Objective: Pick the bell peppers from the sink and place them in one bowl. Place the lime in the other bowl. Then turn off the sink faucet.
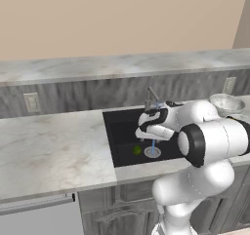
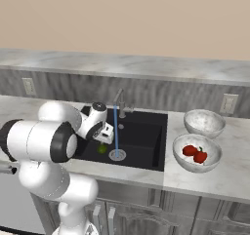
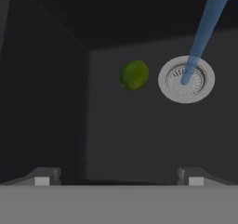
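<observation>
Both glossy red peppers (image 2: 195, 153) lie in one grey speckled bowl (image 2: 181, 161); the small green lime (image 3: 135, 75) waits in the black sink (image 2: 144, 144), water running, fingers (image 3: 42, 177) wide open, empty.

The two base views are bright and evenly lit, with soft light that seems to come from above. The wall and marble counter (image 1: 49, 151) look pale and smooth, with no hard glare. The white arm has gentle grey shading on its underside. Inside the sink (image 2: 141, 136) it is very dark, almost flat black. The hand view is dim and a bit blurry, with fuzzy edges. The lime (image 3: 135, 75) there looks dull green with soft outlines. The silver drain (image 3: 186, 79) is the brightest spot, and the water stream (image 3: 204, 25) shows pale blue
</observation>
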